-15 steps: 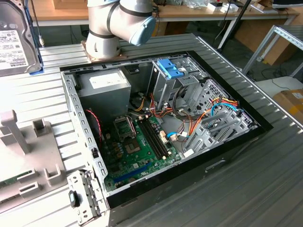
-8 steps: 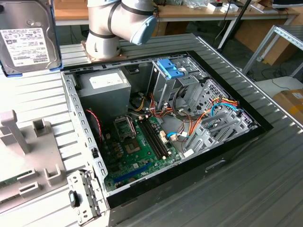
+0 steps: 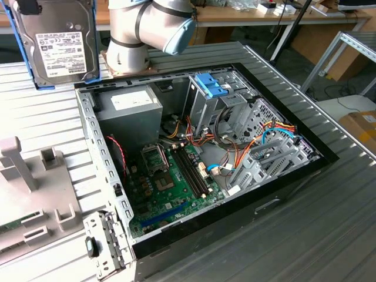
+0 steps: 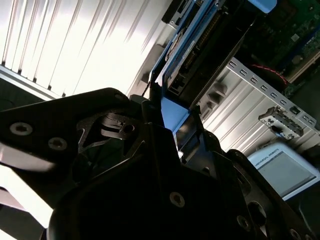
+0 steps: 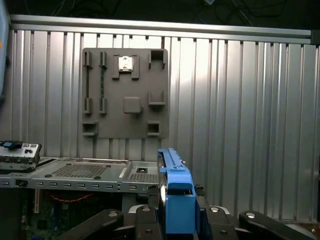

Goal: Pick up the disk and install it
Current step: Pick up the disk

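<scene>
The disk (image 3: 59, 44), silver-grey with a white label and a blue side frame, hangs upright in the air at the exterior view's far left, above the ribbed metal table and beside the open computer case (image 3: 100, 170). My gripper (image 4: 172, 120) is shut on the blue frame, whose edge runs up between the black fingers (image 4: 150, 107) in the second wrist view. In the first wrist view the blue frame of the disk (image 5: 176, 197) stands edge-on in the gripper (image 5: 175, 222). A light-blue bracket (image 3: 212, 85) tops the metal drive cage inside the case.
The case holds a grey power-supply box (image 3: 130, 106), a green motherboard (image 3: 170, 182) and bundles of cables (image 3: 258, 147). A grey fixture plate (image 3: 29, 200) with pegs lies on the table at the exterior view's left. The arm's base (image 3: 126, 56) stands behind the case.
</scene>
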`<state>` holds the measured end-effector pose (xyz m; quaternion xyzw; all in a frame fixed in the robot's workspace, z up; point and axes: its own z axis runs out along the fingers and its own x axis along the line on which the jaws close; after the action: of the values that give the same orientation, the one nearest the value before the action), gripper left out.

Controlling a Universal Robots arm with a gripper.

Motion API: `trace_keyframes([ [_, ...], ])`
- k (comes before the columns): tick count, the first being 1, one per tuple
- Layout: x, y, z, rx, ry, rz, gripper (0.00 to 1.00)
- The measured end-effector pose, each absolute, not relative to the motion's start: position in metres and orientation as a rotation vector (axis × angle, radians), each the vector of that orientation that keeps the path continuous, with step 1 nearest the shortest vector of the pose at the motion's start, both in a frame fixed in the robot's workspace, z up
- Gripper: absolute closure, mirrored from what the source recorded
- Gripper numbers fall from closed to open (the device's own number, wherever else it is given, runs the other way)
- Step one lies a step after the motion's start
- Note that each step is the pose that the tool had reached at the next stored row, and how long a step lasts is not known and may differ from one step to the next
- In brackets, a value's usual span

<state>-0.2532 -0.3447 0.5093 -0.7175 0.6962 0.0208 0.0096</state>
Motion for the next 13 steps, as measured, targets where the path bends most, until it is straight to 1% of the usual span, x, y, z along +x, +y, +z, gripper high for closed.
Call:
trace_keyframes([
  [13,-0.202,-0.335,0.509,-2.258,2.156,0.066,0.64],
])
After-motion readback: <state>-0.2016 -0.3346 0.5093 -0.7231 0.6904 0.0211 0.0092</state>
